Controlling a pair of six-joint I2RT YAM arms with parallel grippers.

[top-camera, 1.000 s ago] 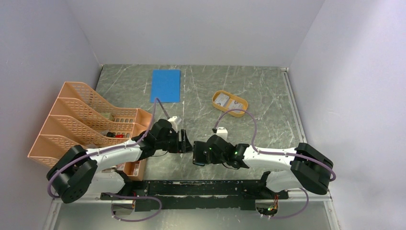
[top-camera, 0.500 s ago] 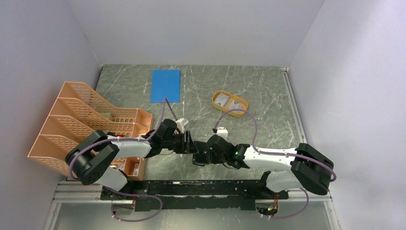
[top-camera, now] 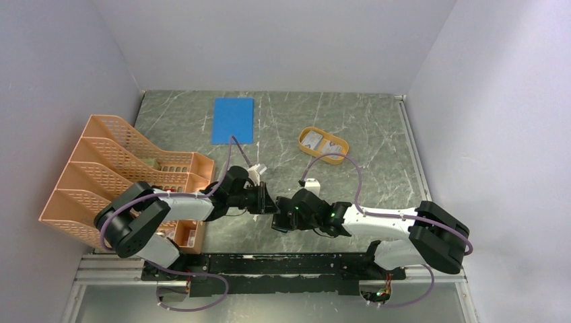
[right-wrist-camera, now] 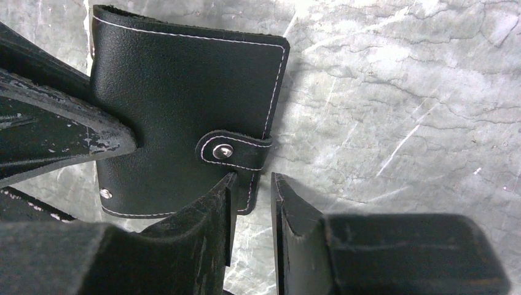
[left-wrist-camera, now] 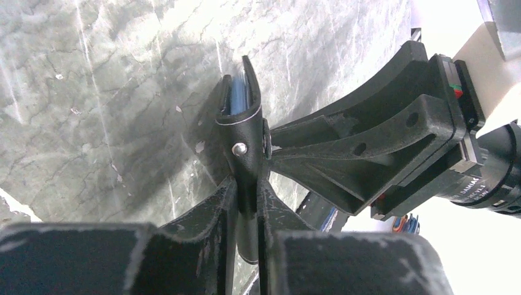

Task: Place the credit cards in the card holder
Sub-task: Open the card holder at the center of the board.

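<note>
The card holder (right-wrist-camera: 184,92) is a closed black wallet with white stitching and a fastened snap tab. It lies tilted between both grippers near the table's front middle. In the left wrist view its bluish inner pockets show edge-on (left-wrist-camera: 236,95). My left gripper (left-wrist-camera: 247,184) is shut on one edge of it. My right gripper (right-wrist-camera: 253,178) faces the snap side with a gap between its fingers and marble showing through; only the wallet's corner overlaps that gap. The credit cards (top-camera: 314,139) lie pale in an orange oval tray (top-camera: 340,145) at the back right.
An orange mesh file rack (top-camera: 114,168) fills the left side beside the left arm. A large blue flat sheet (top-camera: 233,120) lies at the back. Walls close in the table on three sides. The two grippers (top-camera: 273,205) almost touch each other.
My left gripper has moved right to the card holder and closed on its edge. The right arm and its fingers have stayed as they were.
</note>
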